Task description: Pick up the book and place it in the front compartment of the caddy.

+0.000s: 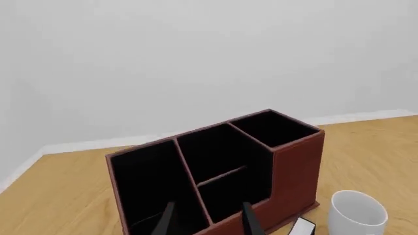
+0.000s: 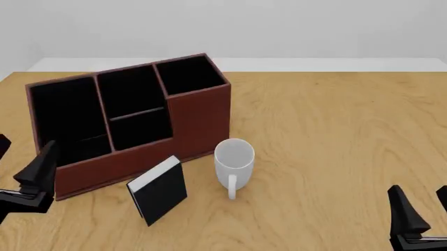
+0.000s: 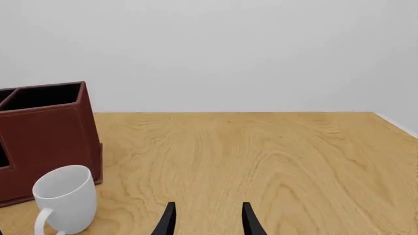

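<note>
The black book [image 2: 159,191] with white page edges stands upright on the table, just in front of the reddish-brown caddy [image 2: 199,117]. Only its corner [image 1: 302,227] shows in the left wrist view. The caddy [image 1: 297,166] has black sections split by thin walls, with a low compartment along its front. My left gripper [image 2: 21,162] is open and empty at the table's left, beside the caddy's left end; its fingertips [image 1: 166,218] point at the caddy. My right gripper [image 2: 424,209] is open and empty at the front right, far from the book. The right wrist view [image 3: 207,218] shows the caddy's end [image 3: 49,132].
A white mug [image 2: 233,162] stands upright right of the book and just in front of the caddy's right corner, handle toward me. It also shows in the left wrist view [image 1: 356,213] and the right wrist view [image 3: 65,198]. The wooden table [image 2: 335,130] extends to the right.
</note>
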